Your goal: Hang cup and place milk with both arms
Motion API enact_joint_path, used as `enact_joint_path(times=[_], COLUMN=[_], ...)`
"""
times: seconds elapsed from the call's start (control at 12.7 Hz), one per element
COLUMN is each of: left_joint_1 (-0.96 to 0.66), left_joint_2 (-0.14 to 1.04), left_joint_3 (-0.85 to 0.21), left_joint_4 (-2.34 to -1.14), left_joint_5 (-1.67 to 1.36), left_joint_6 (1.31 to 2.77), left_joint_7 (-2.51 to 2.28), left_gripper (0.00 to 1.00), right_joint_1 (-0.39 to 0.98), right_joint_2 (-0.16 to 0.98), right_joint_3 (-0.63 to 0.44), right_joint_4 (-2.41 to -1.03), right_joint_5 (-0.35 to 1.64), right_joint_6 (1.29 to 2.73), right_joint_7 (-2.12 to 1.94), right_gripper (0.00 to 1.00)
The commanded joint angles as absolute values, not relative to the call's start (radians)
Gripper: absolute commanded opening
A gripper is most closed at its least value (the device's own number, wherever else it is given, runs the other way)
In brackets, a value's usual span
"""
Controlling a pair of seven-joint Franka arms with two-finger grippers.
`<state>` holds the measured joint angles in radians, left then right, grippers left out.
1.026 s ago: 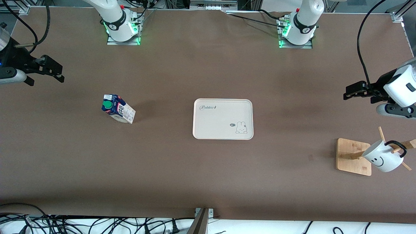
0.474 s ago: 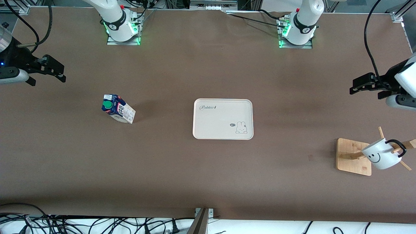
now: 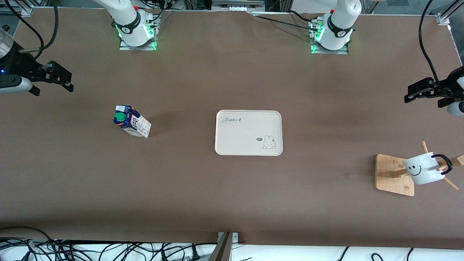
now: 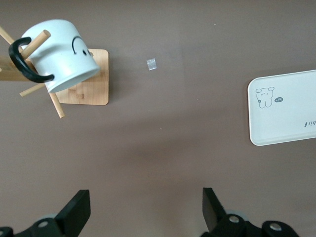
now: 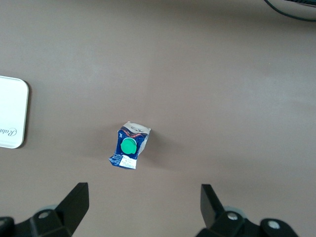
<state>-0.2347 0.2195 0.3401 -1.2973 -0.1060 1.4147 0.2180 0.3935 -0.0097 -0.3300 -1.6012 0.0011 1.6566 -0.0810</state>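
Note:
The cup (image 3: 423,169), a white mug with a black smiley face, hangs tilted by its black loop handle on a peg of the wooden rack (image 3: 394,174) at the left arm's end of the table. It also shows in the left wrist view (image 4: 61,55). The milk (image 3: 132,121) stands on the table toward the right arm's end, and its green cap shows in the right wrist view (image 5: 129,146). My left gripper (image 3: 410,93) is open and empty, in the air over the table beside the rack; its own view (image 4: 146,213) shows bare table between the fingers. My right gripper (image 3: 69,81) is open and empty, in the air beside the milk (image 5: 144,207).
A white tray (image 3: 248,125) with a rabbit print lies at the table's middle; it also shows in the left wrist view (image 4: 291,123) and at the edge of the right wrist view (image 5: 11,123). A small scrap (image 3: 346,175) lies near the rack. Cables run along the table's near edge.
My left gripper has drawn back from the rack toward the table's end at the left arm's side. The cup has swung on its peg. The right gripper has hardly moved.

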Motion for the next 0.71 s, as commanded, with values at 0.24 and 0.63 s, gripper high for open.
enact_joint_path(times=[0.24, 0.63], left_joint_1=[0.074, -0.074], left_joint_2=[0.146, 0.095], left_joint_3=[0.001, 0.173], left_joint_4=[-1.365, -1.427], left_joint_5=[0.027, -0.044], left_joint_6=[1.483, 1.463], left_joint_7=[0.215, 0.192], left_gripper=[1.0, 1.0], right_joint_1=[0.39, 0.39], right_joint_2=[-0.006, -0.006], right_joint_3=[-0.331, -0.331], right_joint_4=[-1.582, -1.58], right_joint_5=[-0.012, -0.012], right_joint_6=[1.635, 1.635], right_joint_7=[-0.086, -0.086], right_gripper=[1.0, 1.0])
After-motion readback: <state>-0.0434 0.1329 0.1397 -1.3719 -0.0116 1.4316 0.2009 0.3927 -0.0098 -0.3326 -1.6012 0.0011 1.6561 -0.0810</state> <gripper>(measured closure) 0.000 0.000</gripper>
